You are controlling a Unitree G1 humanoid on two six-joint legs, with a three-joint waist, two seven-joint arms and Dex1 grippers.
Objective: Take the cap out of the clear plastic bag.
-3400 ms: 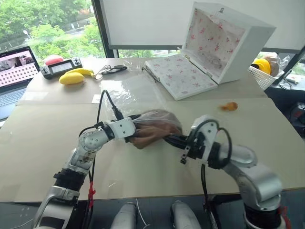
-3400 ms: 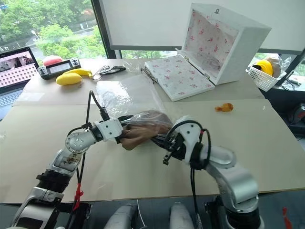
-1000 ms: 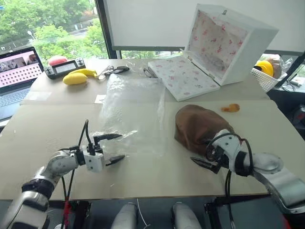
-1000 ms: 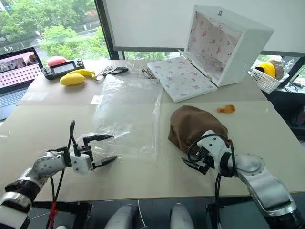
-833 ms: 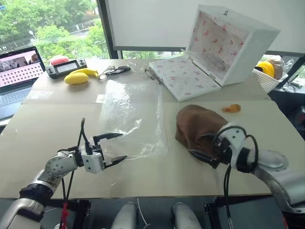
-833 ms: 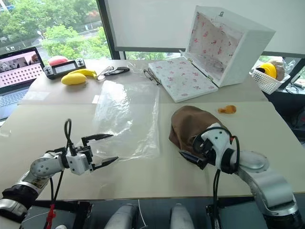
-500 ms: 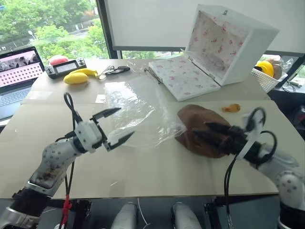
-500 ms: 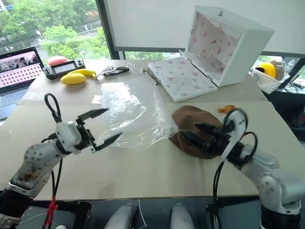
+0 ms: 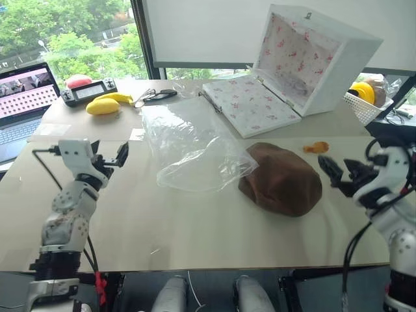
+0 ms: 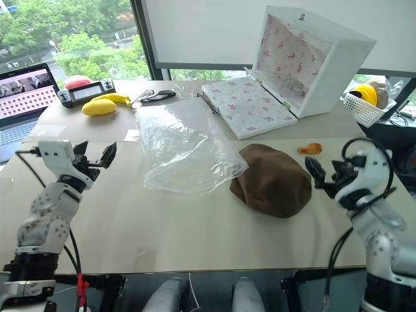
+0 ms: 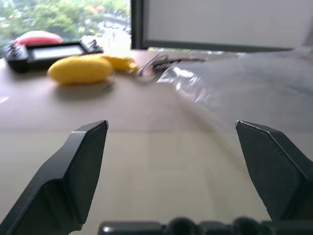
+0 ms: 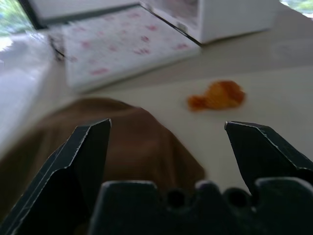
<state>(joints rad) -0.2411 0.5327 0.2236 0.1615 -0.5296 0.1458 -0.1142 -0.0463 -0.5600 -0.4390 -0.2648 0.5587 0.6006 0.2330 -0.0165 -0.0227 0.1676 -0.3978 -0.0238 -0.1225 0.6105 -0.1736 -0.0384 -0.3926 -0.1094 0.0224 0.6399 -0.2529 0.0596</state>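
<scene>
Both pincers withdrew; cap (image 9: 281, 187) (dome-up) unbagged.

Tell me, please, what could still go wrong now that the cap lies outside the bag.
The bag still touches the cap at one corner, so a passing arm could drag them together. The right gripper, jaws open, hangs close beside the cap and might nudge it toward the table edge.

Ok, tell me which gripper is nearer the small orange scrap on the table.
Right. The right gripper hangs open just in front of the small orange scrap, slightly to its right. The left gripper, also open, is across the table, beyond the clear plastic bag.
</scene>
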